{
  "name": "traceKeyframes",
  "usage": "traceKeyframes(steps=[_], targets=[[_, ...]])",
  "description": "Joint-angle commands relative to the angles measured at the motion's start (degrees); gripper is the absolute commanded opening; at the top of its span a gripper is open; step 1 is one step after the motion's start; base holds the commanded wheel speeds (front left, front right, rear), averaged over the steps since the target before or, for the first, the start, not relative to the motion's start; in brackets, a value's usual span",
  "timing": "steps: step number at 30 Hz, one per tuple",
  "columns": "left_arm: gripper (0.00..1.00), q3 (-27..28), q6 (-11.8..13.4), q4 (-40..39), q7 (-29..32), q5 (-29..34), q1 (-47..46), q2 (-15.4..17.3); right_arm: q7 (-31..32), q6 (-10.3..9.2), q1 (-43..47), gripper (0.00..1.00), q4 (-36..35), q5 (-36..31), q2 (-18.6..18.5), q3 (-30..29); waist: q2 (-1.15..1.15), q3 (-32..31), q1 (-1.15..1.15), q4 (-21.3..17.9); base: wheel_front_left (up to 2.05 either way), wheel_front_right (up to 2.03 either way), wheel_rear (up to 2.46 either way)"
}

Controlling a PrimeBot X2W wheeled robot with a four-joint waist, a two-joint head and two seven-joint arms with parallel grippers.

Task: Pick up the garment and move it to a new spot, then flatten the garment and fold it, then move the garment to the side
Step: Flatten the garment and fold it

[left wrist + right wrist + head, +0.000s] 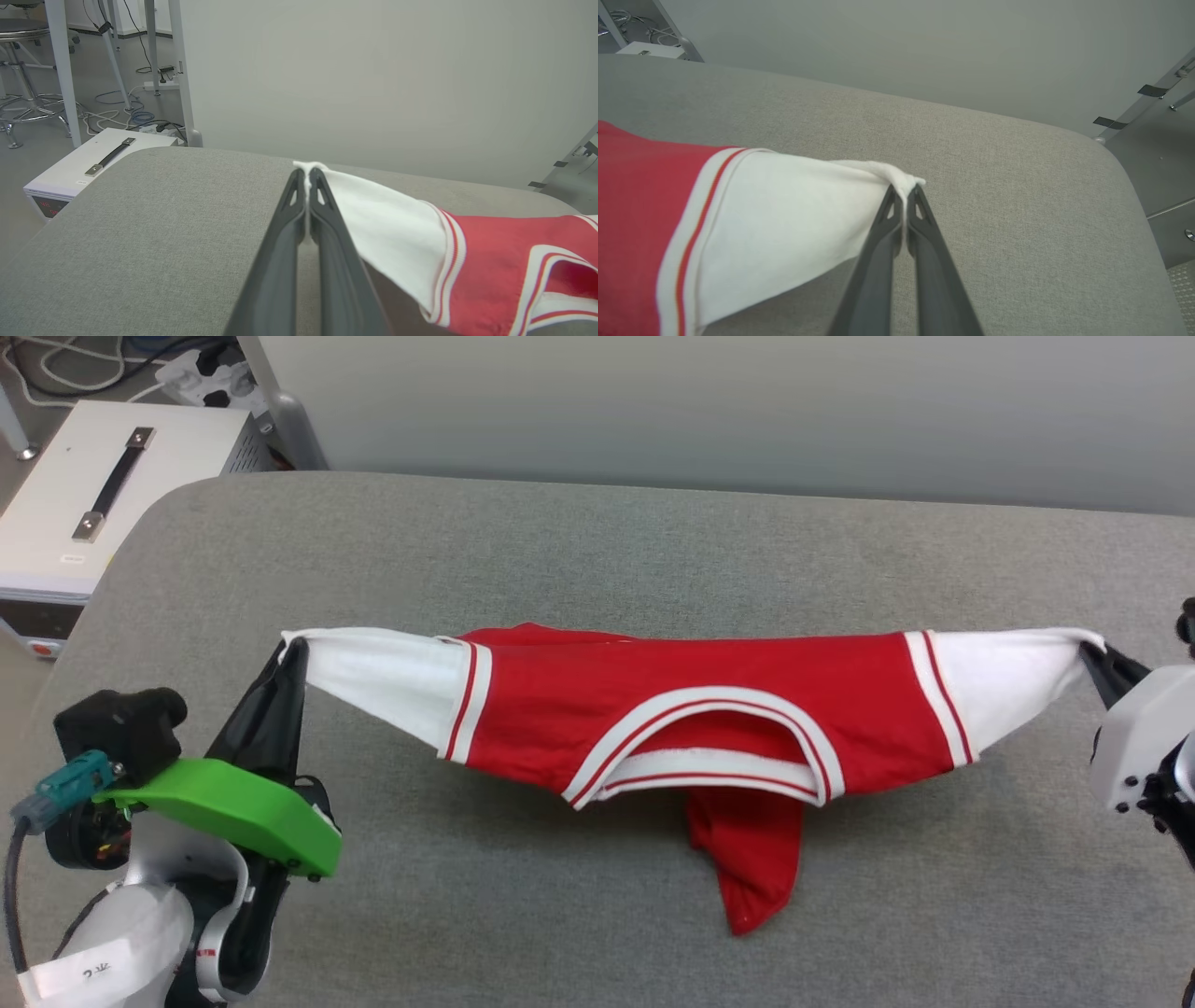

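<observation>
Observed red jersey T-shirt strung low over grey padded table, left gripper clamped tight on one white sleeve tip, right gripper likewise on the other; judged light, limp, stretchy, best gripped at sleeve hems or shoulder seams.

The shirt is soft, matt knit cloth with ribbed trim, and the table is covered in grey woven fabric, slightly rough. The left gripper has 2 smooth, matt dark plastic fingers and a green plastic cover with a slight sheen. The white box looks smooth, its handle ending in shiny metal.
</observation>
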Motion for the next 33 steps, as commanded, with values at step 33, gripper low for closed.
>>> traceKeyframes(steps=[33], targets=[[0.00, 8.45, -6.66, -3.27, 9.72, -3.41, -34.54, 11.40, -1.27, -0.04, -35.62, 0.00, -4.45, 3.45, -5.75, -1.73, 0.00, 12.52, 0.00, -5.34, 0.00, 0.00, 0.00]])
